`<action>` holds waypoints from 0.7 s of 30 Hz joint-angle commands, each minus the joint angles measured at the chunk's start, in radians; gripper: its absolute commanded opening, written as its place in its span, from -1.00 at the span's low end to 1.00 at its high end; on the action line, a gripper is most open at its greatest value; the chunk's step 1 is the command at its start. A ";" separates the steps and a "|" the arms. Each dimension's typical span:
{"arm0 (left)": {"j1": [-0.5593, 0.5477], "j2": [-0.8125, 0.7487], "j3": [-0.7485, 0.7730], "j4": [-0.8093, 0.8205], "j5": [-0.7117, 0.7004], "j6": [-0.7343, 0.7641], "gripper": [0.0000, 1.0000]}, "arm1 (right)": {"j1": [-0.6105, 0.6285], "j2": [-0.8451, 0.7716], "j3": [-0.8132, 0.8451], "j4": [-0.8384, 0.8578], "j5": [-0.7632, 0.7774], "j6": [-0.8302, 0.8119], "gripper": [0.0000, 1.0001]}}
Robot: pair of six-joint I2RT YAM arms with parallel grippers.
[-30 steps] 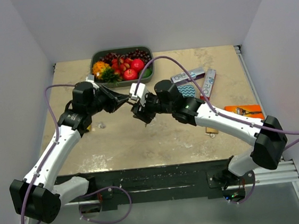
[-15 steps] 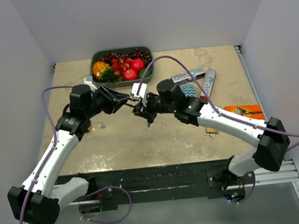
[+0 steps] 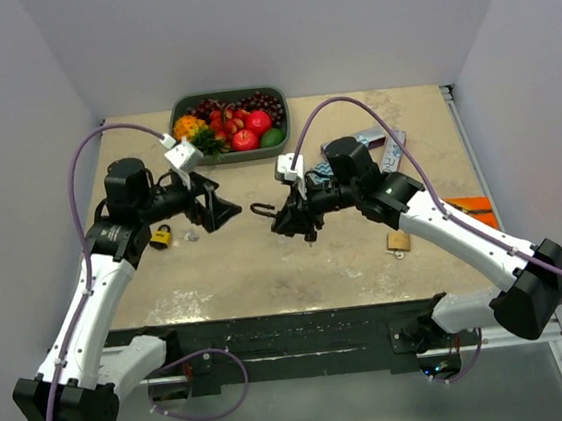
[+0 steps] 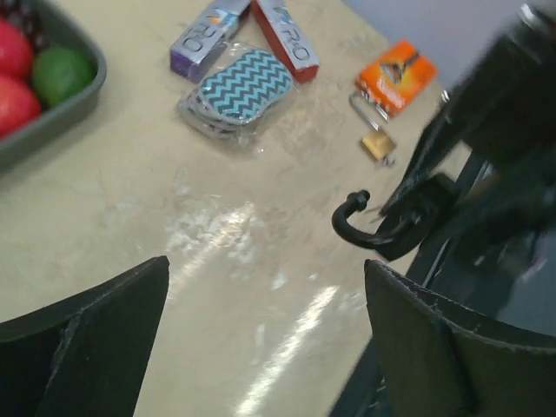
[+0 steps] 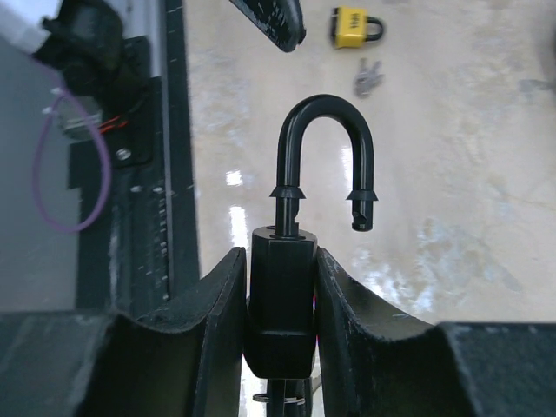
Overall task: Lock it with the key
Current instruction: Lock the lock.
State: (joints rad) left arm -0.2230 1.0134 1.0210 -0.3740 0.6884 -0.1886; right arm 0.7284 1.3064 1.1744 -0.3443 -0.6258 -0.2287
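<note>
The right claw (image 3: 295, 218) grips the body of a black padlock (image 5: 281, 300) over the middle of the table (image 3: 267, 272). The padlock's shackle stands open and points left toward the other arm. The left claw (image 4: 265, 269) is spread wide and holds nothing. A yellow padlock (image 3: 160, 237) lies on the left side of the table, with keys (image 5: 368, 78) just beside it.

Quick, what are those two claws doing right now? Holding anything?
Left claw: open, holding nothing.
Right claw: closed on the black padlock, whose shackle stands open.
</note>
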 commanded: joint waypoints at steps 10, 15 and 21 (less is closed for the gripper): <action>-0.289 -0.070 0.016 -0.200 0.163 1.141 0.43 | 0.009 -0.015 0.088 -0.087 -0.265 0.011 -1.00; -0.374 -0.026 0.060 -0.220 0.088 1.147 0.14 | 0.012 -0.007 0.097 -0.084 -0.272 0.019 -1.00; -0.397 -0.007 0.067 -0.198 0.060 1.129 -0.36 | 0.016 0.001 0.102 -0.087 -0.270 0.022 -1.00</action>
State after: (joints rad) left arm -0.6048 1.0039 1.0409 -0.6010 0.7689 0.9047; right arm 0.7395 1.3224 1.2125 -0.4808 -0.8337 -0.2237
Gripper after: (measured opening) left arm 0.366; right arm 0.344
